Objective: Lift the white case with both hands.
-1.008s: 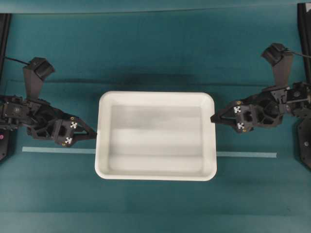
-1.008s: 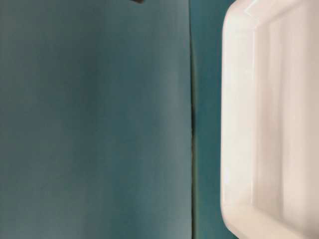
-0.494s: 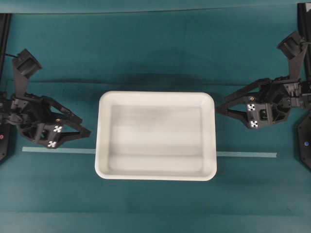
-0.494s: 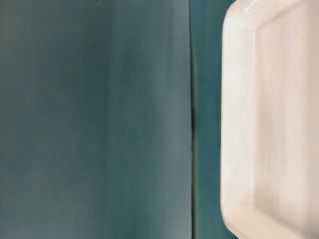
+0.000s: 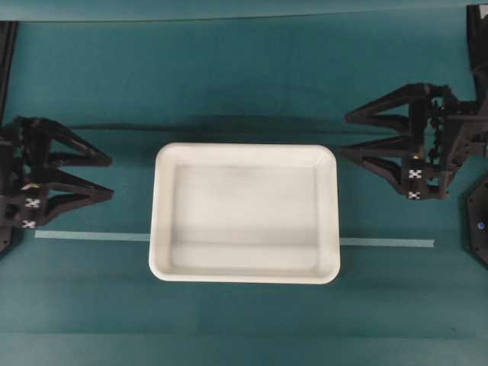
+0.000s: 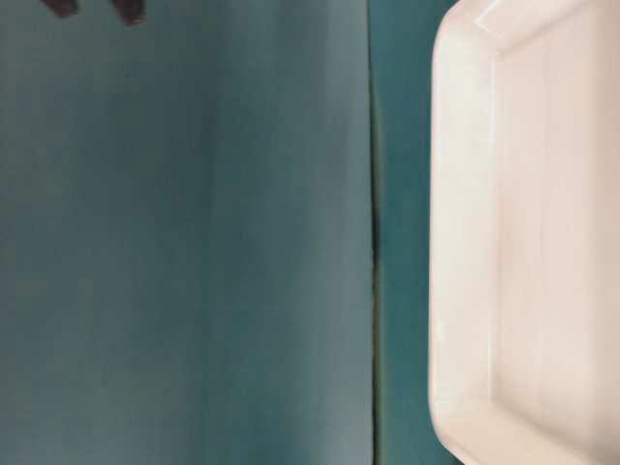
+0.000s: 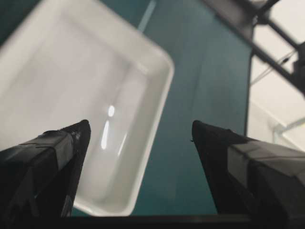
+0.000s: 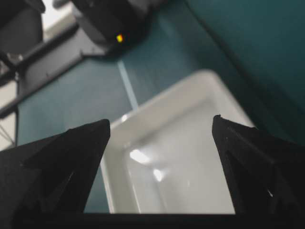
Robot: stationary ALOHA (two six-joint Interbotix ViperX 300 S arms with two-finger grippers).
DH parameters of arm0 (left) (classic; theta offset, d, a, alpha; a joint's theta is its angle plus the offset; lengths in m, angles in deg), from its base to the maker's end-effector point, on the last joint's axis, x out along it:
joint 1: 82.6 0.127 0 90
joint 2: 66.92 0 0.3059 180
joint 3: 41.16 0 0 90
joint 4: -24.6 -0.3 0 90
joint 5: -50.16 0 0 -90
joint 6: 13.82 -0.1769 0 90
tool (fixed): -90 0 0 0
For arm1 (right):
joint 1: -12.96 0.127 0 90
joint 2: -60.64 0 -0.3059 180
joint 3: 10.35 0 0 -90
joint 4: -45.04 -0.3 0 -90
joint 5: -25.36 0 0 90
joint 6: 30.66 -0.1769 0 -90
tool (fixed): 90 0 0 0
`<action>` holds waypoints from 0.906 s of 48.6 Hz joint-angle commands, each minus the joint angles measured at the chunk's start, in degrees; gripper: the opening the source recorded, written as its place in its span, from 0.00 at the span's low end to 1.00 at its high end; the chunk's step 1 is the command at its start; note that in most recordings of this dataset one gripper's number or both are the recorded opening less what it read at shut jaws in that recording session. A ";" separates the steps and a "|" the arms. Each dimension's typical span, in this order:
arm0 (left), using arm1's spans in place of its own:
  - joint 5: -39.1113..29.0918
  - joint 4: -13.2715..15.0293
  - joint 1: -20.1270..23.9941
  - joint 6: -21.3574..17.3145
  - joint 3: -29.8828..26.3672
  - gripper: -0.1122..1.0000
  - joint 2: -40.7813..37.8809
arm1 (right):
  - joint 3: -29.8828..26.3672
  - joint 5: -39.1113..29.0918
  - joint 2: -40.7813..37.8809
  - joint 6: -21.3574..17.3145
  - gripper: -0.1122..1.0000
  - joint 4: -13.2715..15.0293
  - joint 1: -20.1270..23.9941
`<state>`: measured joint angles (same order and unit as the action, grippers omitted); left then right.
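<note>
The white case [image 5: 244, 217] lies flat on the teal table, empty, with its long sides running left to right. My left gripper [image 5: 111, 178] stands open off the case's left side, a clear gap away, holding nothing. My right gripper [image 5: 343, 136] is open too, just off the case's upper right corner, not touching it. In the left wrist view the case [image 7: 71, 81] lies beyond the spread fingers of the left gripper [image 7: 140, 125]. The right wrist view shows the case [image 8: 190, 157] between the wide fingers of the right gripper [image 8: 161, 120]. The table-level view holds the case's rim [image 6: 460, 242].
A pale tape line [image 5: 91, 236] runs across the table and passes under the case. Black frame posts [image 5: 476, 46] stand at the left and right edges. A black base with an orange light [image 8: 109, 24] sits beyond the case. Two dark fingertips [image 6: 129, 12] show at the table-level view's top.
Both grippers have drawn back outward from the case's short sides and turned, so their spread fingers now show one above the other from overhead. The case has stayed put.
</note>
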<state>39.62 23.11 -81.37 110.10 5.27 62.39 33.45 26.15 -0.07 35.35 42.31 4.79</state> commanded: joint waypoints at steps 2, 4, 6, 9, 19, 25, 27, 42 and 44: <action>0.44 -0.18 0.09 -2.64 -1.41 0.93 1.93 | -1.05 1.93 0.44 1.14 0.92 0.35 -0.09; 0.44 -0.18 0.09 -3.69 -1.41 0.93 2.99 | -1.05 2.20 1.05 1.76 0.92 0.35 -0.09; 0.44 -0.18 0.09 -4.92 -1.49 0.93 4.13 | -1.05 2.29 1.58 2.37 0.92 0.35 -0.09; 0.44 -0.18 0.09 -6.24 -1.58 0.93 5.36 | -1.14 2.11 2.81 3.52 0.92 0.35 -0.09; 0.18 -0.18 0.09 -8.17 -1.85 0.93 8.17 | -0.70 0.53 8.88 7.21 0.92 0.35 -0.09; 0.18 -0.18 0.09 -8.70 -1.93 0.93 9.23 | -0.62 -2.29 13.01 9.14 0.92 0.35 -0.09; 0.09 -0.18 0.09 -9.40 -1.93 0.93 9.76 | -0.70 -3.60 14.33 9.67 0.92 0.35 -0.09; 0.09 -0.18 0.44 -17.49 -2.11 0.93 12.39 | -0.70 -10.55 21.18 10.81 0.92 0.35 -0.09; 0.09 -0.18 0.44 -17.84 -2.02 0.93 12.66 | -0.62 -10.46 21.53 10.81 0.92 0.35 -0.09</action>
<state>39.44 23.11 -81.02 92.87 4.57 75.66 33.45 15.60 21.72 46.07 42.49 4.79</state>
